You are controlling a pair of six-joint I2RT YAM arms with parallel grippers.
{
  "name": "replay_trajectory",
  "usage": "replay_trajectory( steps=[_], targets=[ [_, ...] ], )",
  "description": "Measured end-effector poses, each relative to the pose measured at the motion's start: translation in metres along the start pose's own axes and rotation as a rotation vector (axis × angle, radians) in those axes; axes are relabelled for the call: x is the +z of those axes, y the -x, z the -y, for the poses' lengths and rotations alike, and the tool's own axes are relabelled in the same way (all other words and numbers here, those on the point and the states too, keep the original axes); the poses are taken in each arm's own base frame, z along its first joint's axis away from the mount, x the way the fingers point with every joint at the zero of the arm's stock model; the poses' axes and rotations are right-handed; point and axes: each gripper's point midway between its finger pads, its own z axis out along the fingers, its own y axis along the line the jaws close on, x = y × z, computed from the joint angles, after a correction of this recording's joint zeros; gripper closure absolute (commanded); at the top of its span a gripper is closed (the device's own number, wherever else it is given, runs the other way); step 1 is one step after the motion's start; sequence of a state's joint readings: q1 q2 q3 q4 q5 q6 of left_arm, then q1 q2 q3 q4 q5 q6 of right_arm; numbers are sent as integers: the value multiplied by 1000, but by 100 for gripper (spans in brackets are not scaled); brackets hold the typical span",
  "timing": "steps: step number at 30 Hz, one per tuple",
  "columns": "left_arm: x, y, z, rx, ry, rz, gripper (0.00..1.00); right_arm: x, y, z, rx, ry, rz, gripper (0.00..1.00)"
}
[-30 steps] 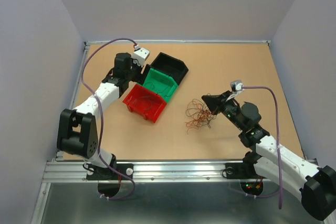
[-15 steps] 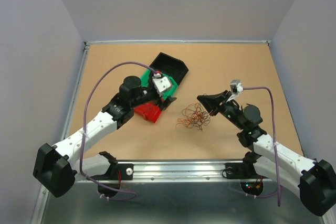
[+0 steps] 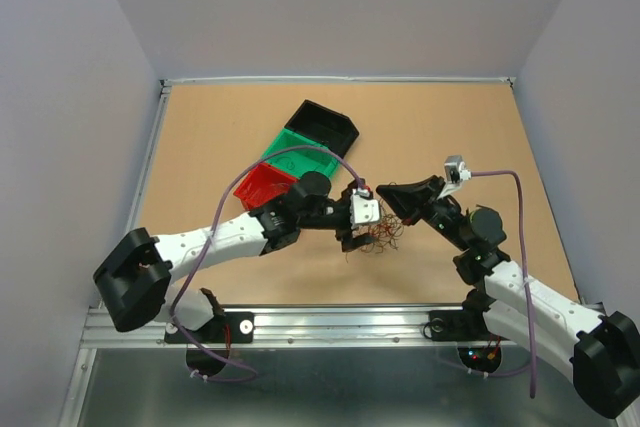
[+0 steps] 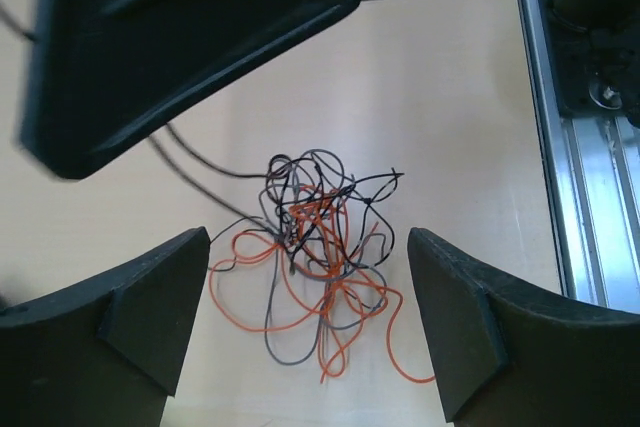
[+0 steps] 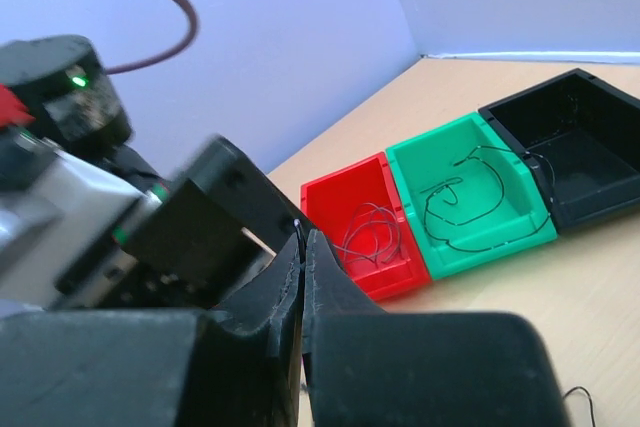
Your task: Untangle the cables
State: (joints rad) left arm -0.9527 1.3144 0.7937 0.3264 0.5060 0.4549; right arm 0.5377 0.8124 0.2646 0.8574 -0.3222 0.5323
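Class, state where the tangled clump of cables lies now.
In the top view the cables lie near the table's middle, beside the left hand and just below the right hand; the left wrist view shows them between that hand's open fingers.

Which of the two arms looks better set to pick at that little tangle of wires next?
Left. Its open end effector hangs right over the wire clump, a finger on either side. The right end effector is shut, apparently pinching a strand, so it likely just holds.
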Motion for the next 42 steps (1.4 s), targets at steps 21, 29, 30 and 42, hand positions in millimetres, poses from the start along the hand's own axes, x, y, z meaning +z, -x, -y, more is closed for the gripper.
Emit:
replay_trajectory(
  steps=[21,29,30,42],
  targets=[
    [17,3,-43,-61,107,-4,100,-11,-1,5,-40,-17,39,36],
    [-10,50,-46,-60,118,115,100,-15,-13,7,-127,4,4,36],
    [-10,51,-45,-64,113,116,100,-14,-19,9,-129,11,-21,37],
    [-33,115,-69,-60,182,205,100,11,-90,18,-89,150,-329,58]
  ],
)
